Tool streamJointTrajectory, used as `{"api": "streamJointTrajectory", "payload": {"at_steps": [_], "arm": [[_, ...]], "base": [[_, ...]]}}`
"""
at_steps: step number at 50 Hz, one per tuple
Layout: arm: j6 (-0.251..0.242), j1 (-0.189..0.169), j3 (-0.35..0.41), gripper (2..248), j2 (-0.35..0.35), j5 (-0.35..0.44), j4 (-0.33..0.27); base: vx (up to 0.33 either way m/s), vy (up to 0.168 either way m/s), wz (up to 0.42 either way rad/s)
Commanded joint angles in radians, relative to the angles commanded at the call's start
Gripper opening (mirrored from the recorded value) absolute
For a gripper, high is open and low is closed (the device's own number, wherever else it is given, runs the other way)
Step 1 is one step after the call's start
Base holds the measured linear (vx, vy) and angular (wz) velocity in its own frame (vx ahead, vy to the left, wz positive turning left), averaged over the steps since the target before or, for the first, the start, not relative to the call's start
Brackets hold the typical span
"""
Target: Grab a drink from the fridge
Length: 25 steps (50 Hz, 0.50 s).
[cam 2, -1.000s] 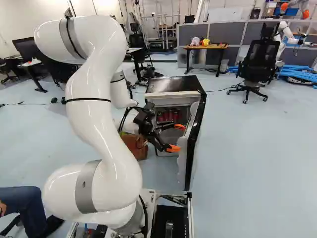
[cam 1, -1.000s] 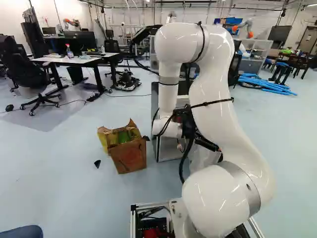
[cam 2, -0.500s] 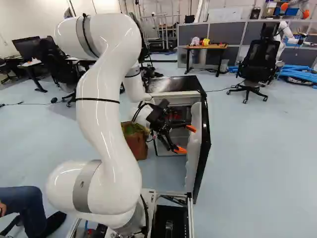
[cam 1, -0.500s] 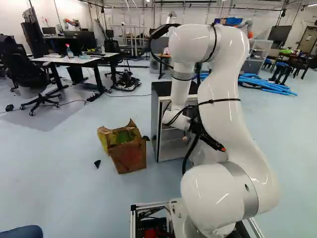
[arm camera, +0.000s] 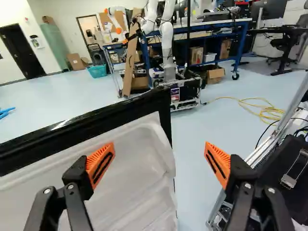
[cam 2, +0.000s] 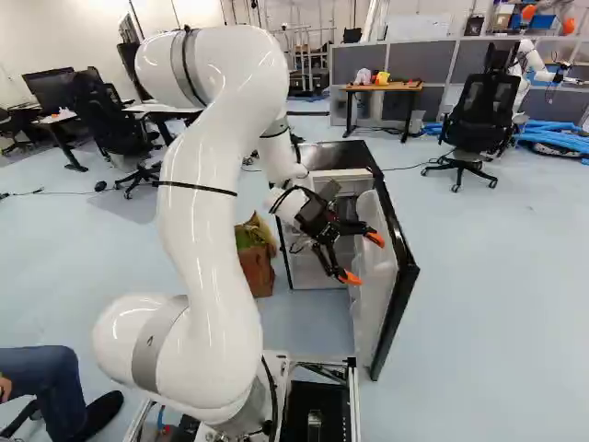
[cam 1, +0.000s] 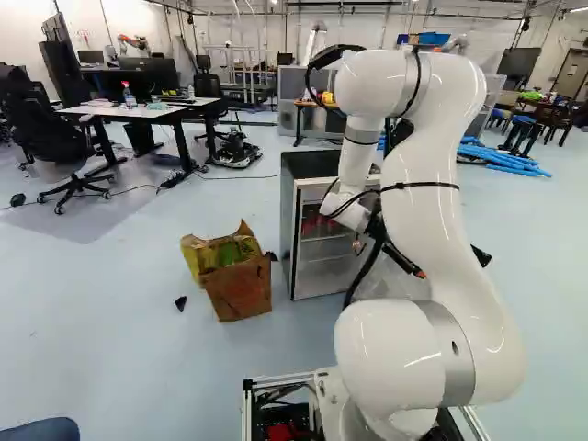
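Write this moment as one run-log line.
fridge door: open | gripper: open, empty, by door's inner side | drink: none gripped

So my room's got a shiny pale-blue floor (cam 2: 488, 295) and plain white walls (cam 2: 55, 32). Grey partition panels (cam 2: 412, 60) stand behind a black-legged wooden desk (cam 2: 402, 87), a small yellow thing (cam 2: 383, 78) around mid-tabletop, and there's a black high-backed office chair (cam 2: 483, 115) nearby, lol.

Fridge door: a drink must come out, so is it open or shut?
Open: the fridge door stands swung out from the fridge in the right base view, and the left base view shows shelves inside.
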Motion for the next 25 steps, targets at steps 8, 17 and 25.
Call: {"api": "streamJointTrajectory", "payload": {"at_steps": [8, 17, 25], "arm": [[0.0, -0.046, -0.037, 247, -0.009, -0.016, 0.0], [0.0, -0.094, -0.079, 247, -0.021, -0.017, 0.0], [0.0, -0.135, -0.119, 247, -0.033, -0.017, -0.005]], "base": [[0.0, 0.0, 0.0], [0.0, 0.0, 0.0], [0.0, 0.0, 0.0]]}}
